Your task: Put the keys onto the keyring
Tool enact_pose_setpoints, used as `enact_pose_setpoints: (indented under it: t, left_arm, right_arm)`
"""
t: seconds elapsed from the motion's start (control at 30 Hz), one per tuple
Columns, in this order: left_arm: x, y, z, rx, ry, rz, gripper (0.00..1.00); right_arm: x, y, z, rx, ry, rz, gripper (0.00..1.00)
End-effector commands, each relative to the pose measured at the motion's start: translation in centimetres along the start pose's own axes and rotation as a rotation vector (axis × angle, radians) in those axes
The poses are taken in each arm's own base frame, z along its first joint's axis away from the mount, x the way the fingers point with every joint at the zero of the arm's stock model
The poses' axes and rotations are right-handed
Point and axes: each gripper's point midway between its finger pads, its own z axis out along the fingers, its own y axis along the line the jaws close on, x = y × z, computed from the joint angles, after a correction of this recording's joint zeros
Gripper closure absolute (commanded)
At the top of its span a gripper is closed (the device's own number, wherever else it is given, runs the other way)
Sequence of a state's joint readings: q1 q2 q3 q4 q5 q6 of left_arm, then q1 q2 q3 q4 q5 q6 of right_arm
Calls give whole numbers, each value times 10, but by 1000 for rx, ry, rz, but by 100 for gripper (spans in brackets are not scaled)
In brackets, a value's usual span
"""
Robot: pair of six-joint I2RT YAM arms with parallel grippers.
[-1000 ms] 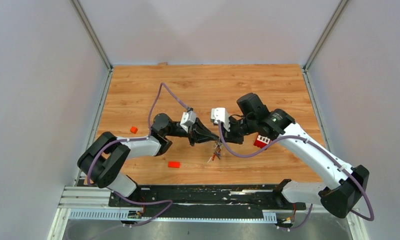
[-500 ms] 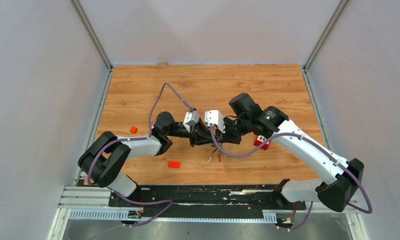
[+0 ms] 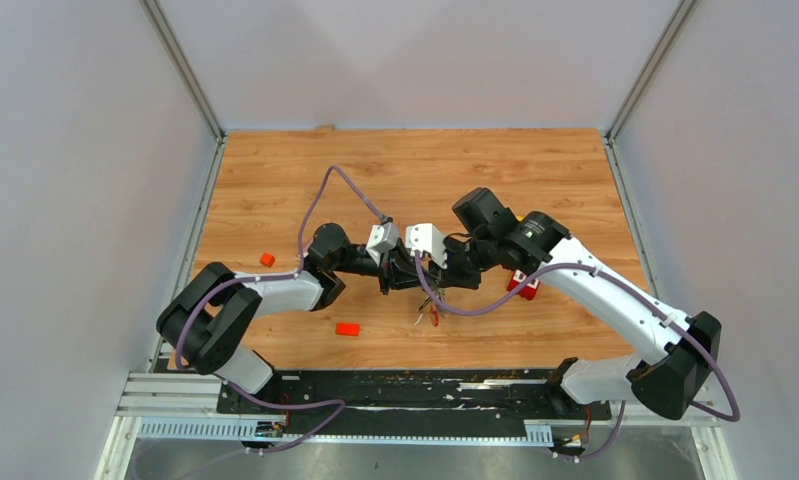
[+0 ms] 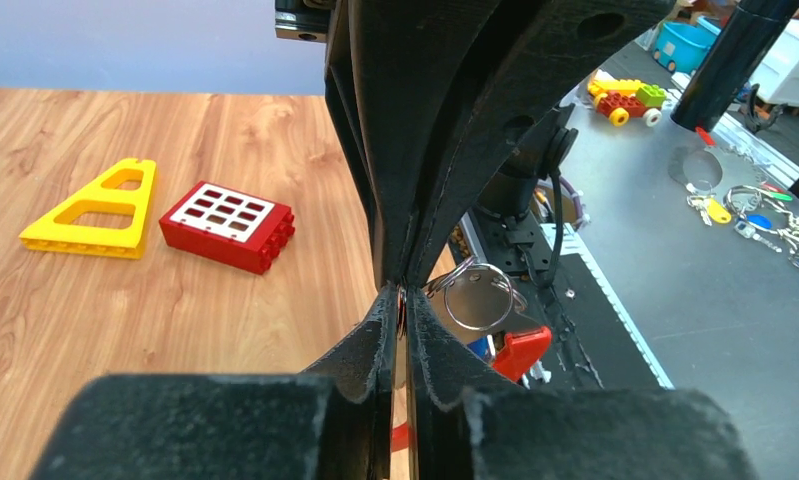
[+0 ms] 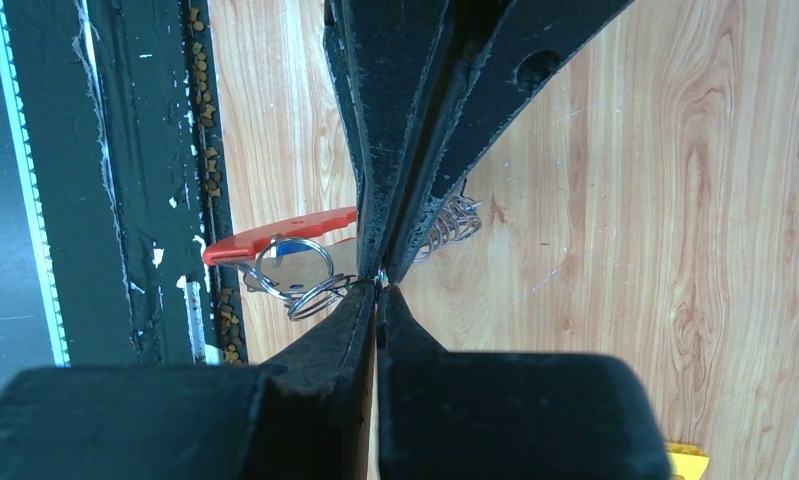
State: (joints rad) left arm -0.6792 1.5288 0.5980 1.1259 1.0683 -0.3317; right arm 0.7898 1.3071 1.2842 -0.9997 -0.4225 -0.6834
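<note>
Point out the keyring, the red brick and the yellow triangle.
keyring [image 5: 275,234], right wrist view, red strap.
red brick [image 4: 223,210], left wrist view, white gridded top.
yellow triangle [image 4: 80,240], left wrist view, lower bar.

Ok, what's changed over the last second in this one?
The right gripper turned a little, its tips staying close to the left gripper's above the hanging keyring. No new grasp or release is visible. The left arm, the keyring and the orange blocks kept their places.
</note>
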Motion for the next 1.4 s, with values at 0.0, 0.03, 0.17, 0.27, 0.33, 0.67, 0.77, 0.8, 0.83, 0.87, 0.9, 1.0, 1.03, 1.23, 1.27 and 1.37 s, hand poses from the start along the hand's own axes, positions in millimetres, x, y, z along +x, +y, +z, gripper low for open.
enact_pose_setpoints:
  t: [0.0,0.03,0.17,0.27,0.33,0.67,0.77,0.8,0.83,0.87,0.9,1.0,1.03,1.23,1.27,1.37]
  left_arm:
    - [-12,5,5,13,-19,54,91]
    - [-12,5,5,13,-18,54,91]
    - [-9,5,5,13,-11,48,86]
    - [-6,5,5,16,-6,43,96]
    - [-8,4,5,22,-11,44,100]
    - [-36,-15,1,62,-119,100,100]
    - [-40,-16,0,63,-130,103,100]
    - [-41,-17,0,63,-131,105,100]
    - [-42,-18,0,68,-131,105,100]
    - [-42,-19,0,68,-132,107,100]
    - [-42,-20,-1,69,-131,107,100]
    - [-42,-22,-2,71,-131,113,100]
    - [-42,-22,-2,70,-131,112,100]
    - [-48,-25,0,74,-145,120,100]
    - [-49,-26,0,76,-148,121,100]
    - [-52,-30,3,86,-156,127,100]
  right_arm:
    - [-24,-4,-7,9,-60,-41,100]
    - [-25,-4,-7,10,-63,-41,100]
    - [-26,-4,-9,16,-68,-44,100]
    - [-27,-5,-10,18,-73,-45,100]
    - [-27,-4,-9,14,-75,-44,100]
    - [-13,1,-11,27,-123,-5,74]
    - [-11,5,-13,5,-168,21,70]
    - [-11,5,-13,1,-180,25,70]
    - [-11,6,-13,-1,-190,27,72]
    - [-11,6,-14,0,-198,28,75]
    - [-11,7,-14,-3,-208,28,78]
    - [-14,9,-15,-13,-238,24,88]
    - [-13,10,-14,-17,-241,25,92]
    - [-16,14,-13,-40,-270,9,100]
    - [-16,14,-12,-44,-272,8,100]
    - [-16,14,-9,-51,-280,6,100]
